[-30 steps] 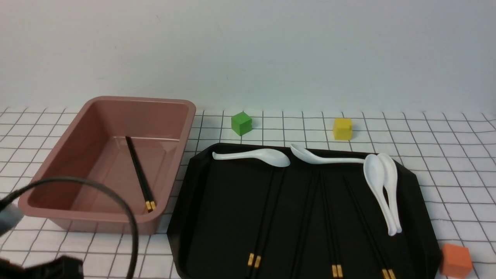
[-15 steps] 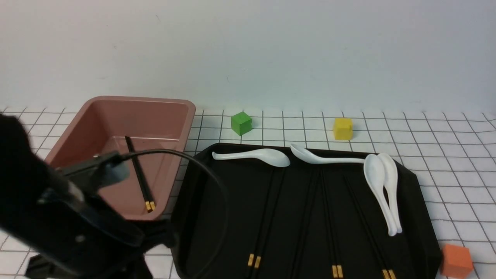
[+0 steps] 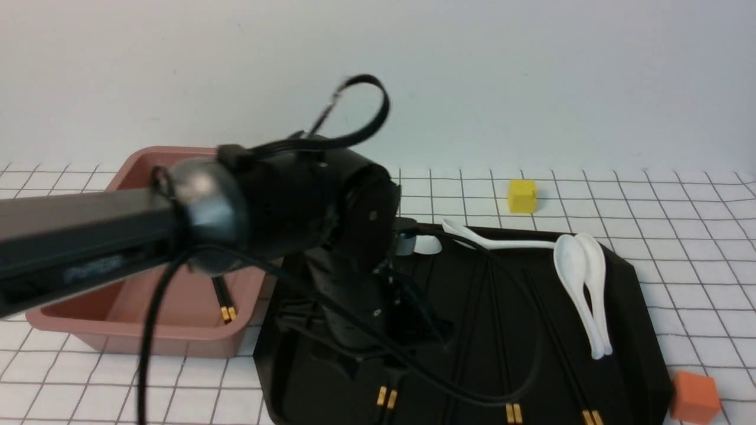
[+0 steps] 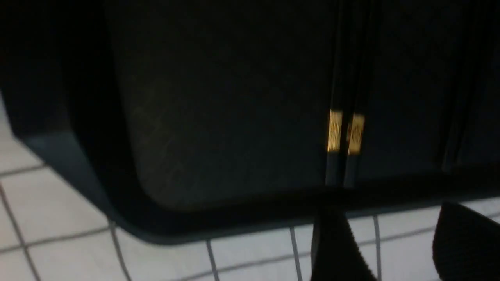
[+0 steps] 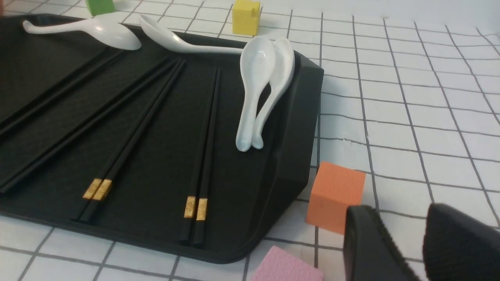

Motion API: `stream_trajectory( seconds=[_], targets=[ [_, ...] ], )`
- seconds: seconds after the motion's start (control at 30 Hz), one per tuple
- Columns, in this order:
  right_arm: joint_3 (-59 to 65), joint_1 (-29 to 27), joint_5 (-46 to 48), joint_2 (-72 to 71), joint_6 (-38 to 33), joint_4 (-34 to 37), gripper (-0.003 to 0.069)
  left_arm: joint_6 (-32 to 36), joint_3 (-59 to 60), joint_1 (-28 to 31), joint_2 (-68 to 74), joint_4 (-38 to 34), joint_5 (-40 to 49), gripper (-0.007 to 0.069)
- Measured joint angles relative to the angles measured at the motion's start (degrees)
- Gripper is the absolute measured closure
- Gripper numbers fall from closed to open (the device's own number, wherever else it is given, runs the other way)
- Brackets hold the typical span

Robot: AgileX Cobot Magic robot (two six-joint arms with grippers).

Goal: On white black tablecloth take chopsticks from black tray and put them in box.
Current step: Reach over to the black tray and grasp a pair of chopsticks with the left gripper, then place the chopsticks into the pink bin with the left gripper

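Over black tray [image 3: 629, 319] | left arm [image 3: 283, 200] stretched across | left pincer [image 4: 388, 218] jaws apart

Two nested glossy white soup spoons [image 3: 583, 295] lie right, handles nearward. A third white spoon [image 3: 496, 239] lies crosswise beyond them, a fourth white spoon [image 5: 97, 31] further left. Far back sits a small yellow cube [image 3: 522, 196], with a green cube [image 5: 100, 6] to its left. Near right is an orange cube [image 3: 695, 396], with a pink textured block [image 5: 287, 267] just beside it.

White grid tablecloth [image 3: 679, 200] carrying a pink box [image 3: 127, 330] at left, black tray [image 3: 644, 319] just right of it, yellow cube [image 3: 522, 196] far, orange cube [image 3: 695, 396] near right.
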Motion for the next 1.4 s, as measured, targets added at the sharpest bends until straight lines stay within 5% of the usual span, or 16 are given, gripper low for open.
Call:
stream_trajectory(
  seconds=[0.53,0.67,0.77,1.17,1.3,1.4],
  targets=[
    [0.0,0.0,0.0,0.0,0.0,0.0,0.0419,3.2,-4.78,0.0,12.6,0.82,-5.1,0.0271],
    [0.0,0.0,0.0,0.0,0.0,0.0,0.0419,3.22,-5.2,0.0,12.99,1.3,-4.78,0.034],
    [0.0,0.0,0.0,0.0,0.0,0.0,0.0419,2.3,-5.75,0.06,12.99,1.46,-3.76,0.0511],
    [0.0,0.0,0.0,0.0,0.0,0.0,0.0419,2.12,-12.8,0.18,-0.07,-0.24,7.99,0.0501],
    [0.0,0.0,0.0,0.0,0.0,0.0,0.0419,2.12,-14.17,2.99,-6.68,2.96,11.62,0.0501],
    [0.0,0.0,0.0,0.0,0.0,0.0,0.0419,2.12,-14.23,11.63,-10.76,6.82,13.93,0.0501]
  ],
)
